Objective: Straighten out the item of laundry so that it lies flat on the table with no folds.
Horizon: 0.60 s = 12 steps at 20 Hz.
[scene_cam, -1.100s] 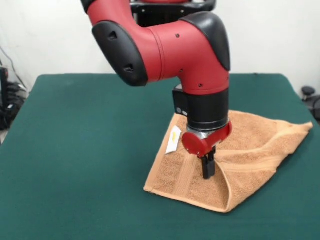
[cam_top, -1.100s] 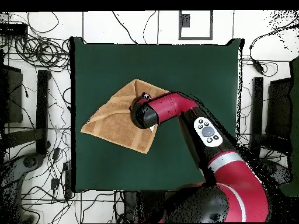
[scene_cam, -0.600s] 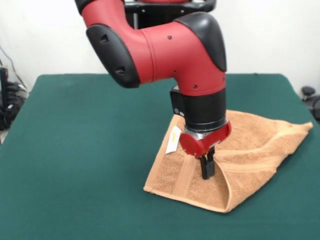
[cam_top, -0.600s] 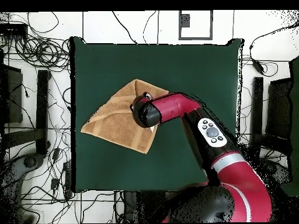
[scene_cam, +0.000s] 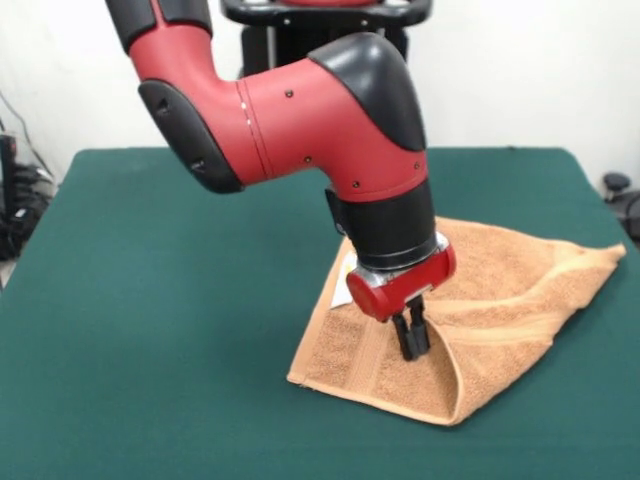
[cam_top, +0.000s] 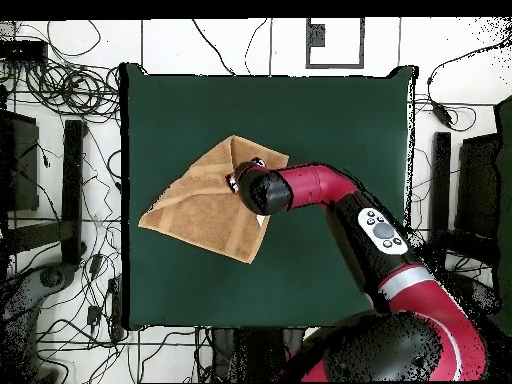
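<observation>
The tan-orange towel lies on the right half of the green table, with its right part folded over itself and a raised fold running to its near corner. A white tag peeks out at its left edge behind the wrist. My gripper points down, tilted, with its fingers close together and its tips on the cloth beside the woven band and the fold. Whether cloth is pinched between them does not show. In the overhead view the towel sits left of centre, and the arm's wrist covers part of its right edge and hides the gripper.
Cables, stands and dark boxes surround the table on the floor. The arm's red links hang over the table's middle. Bare green cloth stretches to the left of the towel in the front view.
The arm's upper links have swung left in the front view and the wrist has tilted. The fingertips stay at the same spot on the towel. The towel's shape is unchanged.
</observation>
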Motion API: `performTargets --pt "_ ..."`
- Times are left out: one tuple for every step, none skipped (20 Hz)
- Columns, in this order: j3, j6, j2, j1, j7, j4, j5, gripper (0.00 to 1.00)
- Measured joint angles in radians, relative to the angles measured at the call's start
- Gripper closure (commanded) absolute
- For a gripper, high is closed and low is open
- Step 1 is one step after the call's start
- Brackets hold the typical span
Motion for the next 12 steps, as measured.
performTargets --pt "0.0 -0.001 0.001 -0.001 0.0 0.0 0.004 1.0" --pt "0.0 -0.003 0.002 -0.002 0.0 0.001 0.008 1.0" --pt "0.0 -0.004 0.003 -0.003 0.0 0.001 0.012 1.0" --pt "0.0 -0.005 0.003 -0.003 0.0 0.002 0.013 1.0" --pt "0.0 -0.006 0.003 -0.003 0.0 0.002 0.013 1.0" --pt "0.0 -0.007 0.003 -0.003 0.0 0.003 0.013 1.0" --pt "0.0 -0.008 0.003 -0.003 0.0 0.004 0.013 1.0" --pt "0.0 -0.01 0.001 -0.003 0.0 0.006 0.013 1.0" --pt "0.0 -0.011 0.0 -0.003 0.0 0.008 0.013 1.0" --pt "0.0 -0.013 -0.002 -0.003 0.0 0.012 0.013 1.0" --pt "0.0 -0.014 -0.004 -0.003 0.0 0.016 0.013 1.0" --pt "0.0 -0.016 -0.008 -0.003 0.0 0.021 0.013 1.0"
